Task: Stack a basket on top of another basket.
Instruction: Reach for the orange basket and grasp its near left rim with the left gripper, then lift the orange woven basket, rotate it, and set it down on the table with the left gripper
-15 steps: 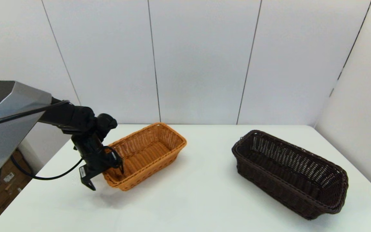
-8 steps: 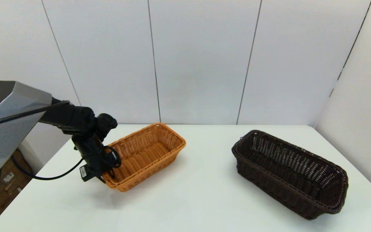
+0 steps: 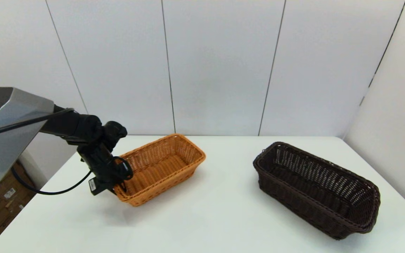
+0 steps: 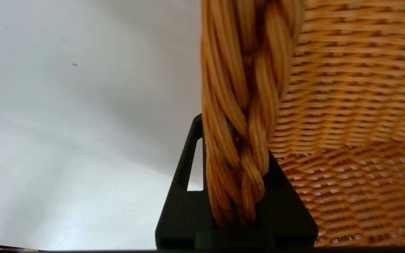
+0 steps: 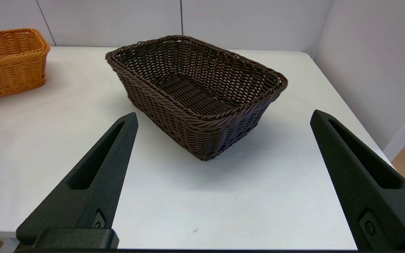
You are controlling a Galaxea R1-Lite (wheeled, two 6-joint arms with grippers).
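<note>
The orange-tan basket is at the table's left. My left gripper is shut on the braided rim of its near short end, one finger outside the wall and one inside. In the left wrist view both fingers show beside the rim. The dark brown basket rests on the table at the right, untouched. My right gripper hangs open near the table's front edge, well short of the dark brown basket, and is outside the head view.
The white table has a bare stretch between the two baskets. White wall panels stand behind the table and along its right side. The table's left edge runs close by the left arm.
The left gripper's fingers, spread across the orange-tan basket's near rim a second ago, have shut on it. The basket has since shifted slightly up and to the right.
</note>
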